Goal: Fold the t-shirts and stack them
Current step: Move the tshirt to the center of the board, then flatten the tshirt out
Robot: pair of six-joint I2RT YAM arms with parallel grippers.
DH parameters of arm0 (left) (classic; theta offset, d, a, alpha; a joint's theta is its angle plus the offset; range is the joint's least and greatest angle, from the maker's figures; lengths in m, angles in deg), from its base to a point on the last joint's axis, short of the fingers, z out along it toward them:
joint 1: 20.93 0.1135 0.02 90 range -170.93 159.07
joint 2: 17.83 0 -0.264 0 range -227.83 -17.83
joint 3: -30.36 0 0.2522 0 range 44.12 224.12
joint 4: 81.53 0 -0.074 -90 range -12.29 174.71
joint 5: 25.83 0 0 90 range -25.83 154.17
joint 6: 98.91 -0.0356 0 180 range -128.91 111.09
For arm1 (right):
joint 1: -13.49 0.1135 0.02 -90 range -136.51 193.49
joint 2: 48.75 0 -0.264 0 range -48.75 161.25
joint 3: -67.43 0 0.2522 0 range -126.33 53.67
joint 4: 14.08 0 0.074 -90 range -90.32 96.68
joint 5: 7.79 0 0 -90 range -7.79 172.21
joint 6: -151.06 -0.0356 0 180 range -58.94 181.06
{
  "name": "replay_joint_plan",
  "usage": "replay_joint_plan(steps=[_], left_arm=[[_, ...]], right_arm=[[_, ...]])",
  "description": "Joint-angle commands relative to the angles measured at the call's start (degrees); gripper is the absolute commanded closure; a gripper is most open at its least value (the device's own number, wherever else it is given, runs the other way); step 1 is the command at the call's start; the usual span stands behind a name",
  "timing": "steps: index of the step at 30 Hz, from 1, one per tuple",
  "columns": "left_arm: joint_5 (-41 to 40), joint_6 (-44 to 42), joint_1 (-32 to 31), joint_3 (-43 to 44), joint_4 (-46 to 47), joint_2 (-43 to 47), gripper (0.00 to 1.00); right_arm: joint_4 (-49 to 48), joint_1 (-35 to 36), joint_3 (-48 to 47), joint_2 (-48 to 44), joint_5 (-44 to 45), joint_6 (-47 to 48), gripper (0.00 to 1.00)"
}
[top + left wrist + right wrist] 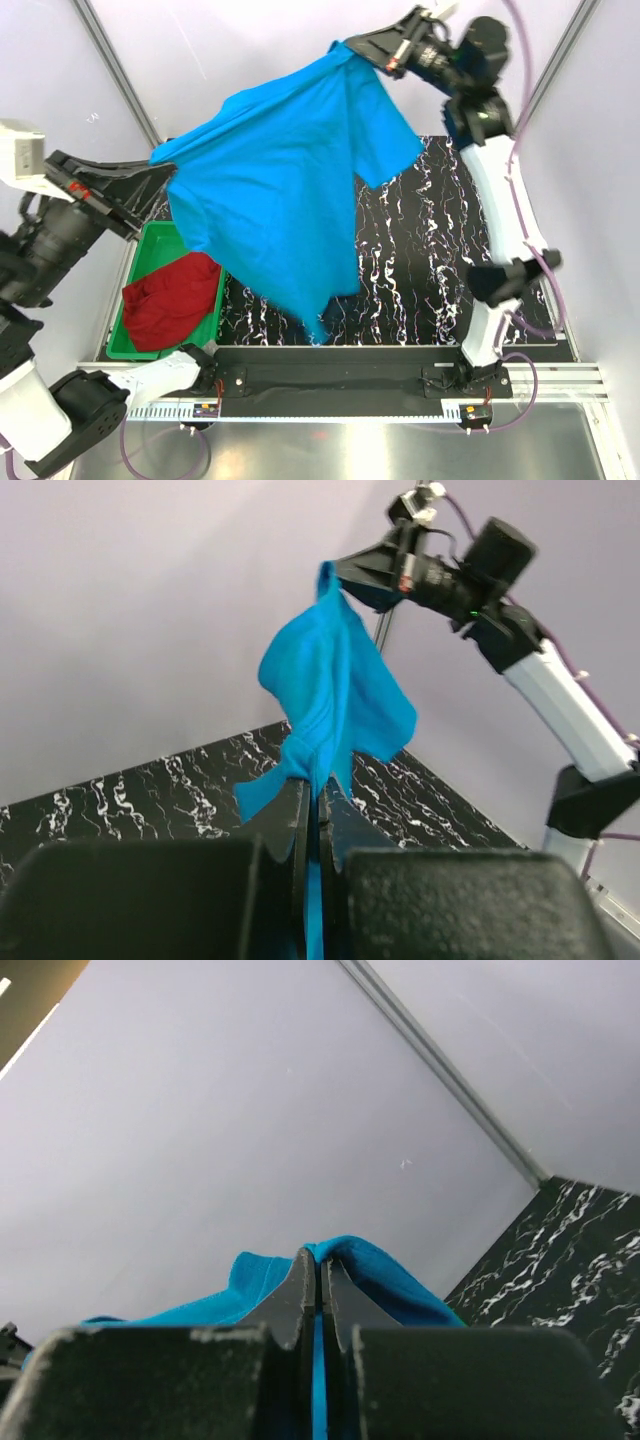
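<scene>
I hold the blue t-shirt (280, 190) pinched in both: left gripper (163, 172) and right gripper (348, 47) clamped on its top edge. It spans between them, hanging below — long axis pincer-to-pincer.

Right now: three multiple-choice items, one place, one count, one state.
1. Where is the dark red t-shirt? A) on the floor B) in the green bin C) draped over an arm
2. How many pincers grip the blue t-shirt? A) none B) one C) two
3. The blue t-shirt is: A) folded flat B) hanging spread C) stacked
Answers: 1 B, it lies bunched in the bin; 2 C, left pincer and right pincer are both shut on it; 3 B, it hangs stretched between them.
</scene>
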Motion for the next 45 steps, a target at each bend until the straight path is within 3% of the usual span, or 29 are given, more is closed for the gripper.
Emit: replay_joint_plan(steps=[1, 5, 8, 13, 15, 16, 17, 19, 20, 21, 22, 24, 31, 35, 40, 43, 45], left_arm=[[2.7, 1.9, 0.2, -1.0, 4.0, 1.0, 1.0], [13.8, 9.1, 0.2, -10.8, 14.6, 0.6, 1.0], [17.5, 14.4, -1.7, -20.2, 23.7, -0.1, 1.0], [3.5, 9.2, -23.6, -24.0, 24.7, -8.7, 1.0], [3.2, 10.8, -29.0, -27.4, 28.1, -14.4, 1.0], [3.6, 10.9, -30.7, -28.3, 31.3, -16.8, 1.0], [3.7, 10.9, -32.5, -28.7, 32.8, -19.5, 1.0], [8.9, 13.3, -34.5, -26.7, 33.9, -29.3, 0.89], [10.4, 13.9, -35.0, -25.1, 33.5, -32.5, 0.63], [11.1, 13.5, -36.4, -22.6, 32.7, -37.0, 0.56], [10.2, 13.0, -36.8, -21.3, 29.1, -38.3, 0.52], [9.6, 11.5, -37.2, -23.8, 27.9, -36.4, 0.47], [8.3, 15.2, -28.6, -46.0, 26.5, -16.5, 0.32], [5.1, 18.5, -18.4, -59.5, 21.5, -7.6, 0.3], [7.9, 19.7, -6.9, -68.0, 16.9, -4.4, 0.32], [11.2, 19.2, -1.7, -72.2, 17.9, -5.0, 0.34], [12.9, 18.0, 0.4, -74.1, 19.5, -7.0, 0.37]], right_arm=[[-3.3, -0.3, -7.4, 5.8, 2.2, -7.4, 1.0], [-1.8, -0.4, -12.9, 9.1, 4.1, -8.2, 1.0], [-3.3, -1.6, -12.9, 10.4, 3.6, -10.2, 1.0], [-0.4, -8.7, -7.7, 6.5, 2.1, -8.8, 1.0], [7.4, -13.1, -1.5, 3.1, 0.5, -5.9, 1.0], [11.3, -19.0, 0.8, 2.2, 0.0, -3.9, 1.0], [22.4, -22.0, 4.5, 1.3, -0.2, 1.2, 1.0], [38.7, -31.9, 11.4, -0.1, 1.3, 10.2, 0.78], [43.6, -34.7, 13.1, -0.3, 1.9, 14.0, 0.69], [48.1, -36.9, 14.4, 0.0, 8.0, 18.0, 0.59], [51.5, -38.1, 15.5, 0.0, 12.2, 25.2, 0.41], [56.1, -39.4, 19.5, -1.6, 20.2, 30.2, 0.38], [50.4, -35.8, 34.3, -9.5, 21.6, 29.5, 0.35], [47.0, -22.7, 42.2, -13.5, 22.1, 29.6, 0.32], [38.0, -7.5, 60.6, -20.3, 19.4, 21.8, 0.35], [32.5, -3.8, 70.8, -22.6, 18.0, 15.7, 0.39], [31.6, -3.0, 74.2, -22.5, 23.5, 13.3, 0.45]])
